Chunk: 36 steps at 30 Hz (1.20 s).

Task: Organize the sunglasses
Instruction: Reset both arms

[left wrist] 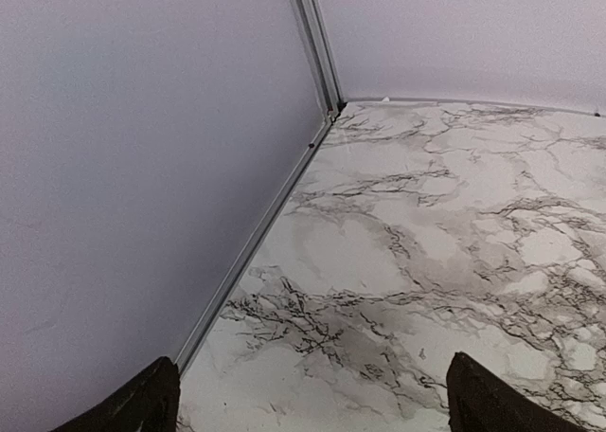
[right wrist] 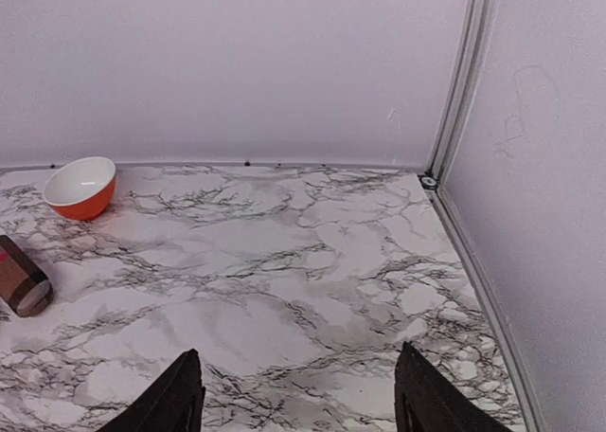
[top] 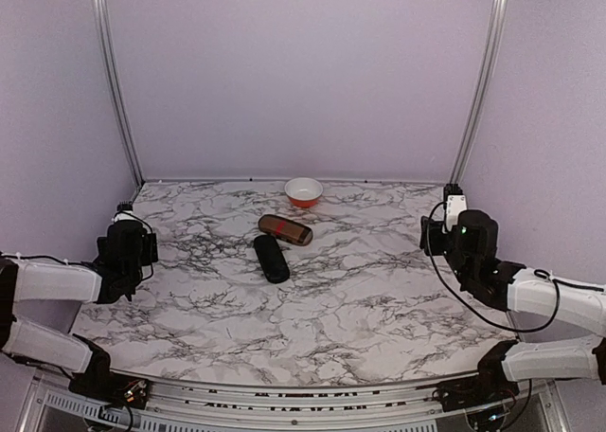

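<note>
The left pincer point(left wrist: 312, 394) stands wide and holds nothing; only bare table point(left wrist: 426, 261) lies ahead of it, with the wall point(left wrist: 133, 167) close on its left. The right pincer point(right wrist: 298, 387) is also parted, less widely, and empty.

No sunglasses show in any view. Ahead and to the left of the right pincer lies the brown case point(top: 285, 229), one end of it just inside that wrist's view. The black case point(top: 271, 258) lies just beside it on the nearer side, and whether the two touch cannot be told. Both cases look shut, so the sunglasses are probably inside them, though the pictures cannot confirm it. The bowl point(top: 303, 191) sits farther ahead of the right pincer than the cases and a little right of them.

Both pincers are well apart from the cases, one on each side, which suggests a pause between moves or the end of the job.

If a case must be handled, it should be gripped across its narrow width, not along its length. The wrist should first turn to match the slant of that case. The other pincer should steady the far end so the smooth shell does not skid on the table. The approach should keep clear of the neighbouring case.
</note>
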Tool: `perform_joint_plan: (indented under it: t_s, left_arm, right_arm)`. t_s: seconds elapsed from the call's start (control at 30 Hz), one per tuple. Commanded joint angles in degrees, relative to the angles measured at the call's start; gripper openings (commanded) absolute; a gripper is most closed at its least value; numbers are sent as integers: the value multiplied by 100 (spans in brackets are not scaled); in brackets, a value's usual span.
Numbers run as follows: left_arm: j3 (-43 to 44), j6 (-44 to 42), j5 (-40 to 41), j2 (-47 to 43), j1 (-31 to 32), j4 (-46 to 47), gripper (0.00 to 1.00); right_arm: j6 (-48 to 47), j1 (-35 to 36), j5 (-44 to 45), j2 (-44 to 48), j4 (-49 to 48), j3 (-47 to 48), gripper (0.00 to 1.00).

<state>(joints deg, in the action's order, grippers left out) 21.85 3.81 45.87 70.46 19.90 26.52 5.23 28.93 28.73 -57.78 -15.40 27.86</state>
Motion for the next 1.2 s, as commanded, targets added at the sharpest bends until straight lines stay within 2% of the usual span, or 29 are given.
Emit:
perform_joint_plan:
  t_s: [0.0,0.17,0.27,0.5,0.63,1.0,1.1,1.17]
  left_arm:
    - [-277,-330,-499,428,-402,1456,99]
    - [-518,-671,-1676,594,-851,2423,99]
    - [-440,-716,-2094,767,-1039,2604,99]
    - [-598,-613,-2641,922,-1355,3387,99]
    - [-732,-523,-2842,1443,-1491,4267,99]
    - [-800,-428,-2833,1475,-1544,4357,99]
    - [-1069,-472,-2988,1767,-1593,5163,99]
    - [-1017,-440,-3026,1677,-1587,4905,99]
  right_arm:
    - [-150,-54,1009,-62,-1088,-410,73]
    - [-479,-58,1711,-617,-1630,-704,92]
    - [-652,-120,2039,-1063,-1990,-639,100]
    - [-1153,-547,1435,-1778,-2604,-723,100]
    - [-1143,-901,884,-2042,-3515,-1119,100]
    - [-1609,-1757,-536,-2654,-5585,-1449,100]
    - [-1488,-2138,-949,-3184,-6455,-1557,100]
    - [-1315,-2252,-1194,-3041,-5988,-1482,99]
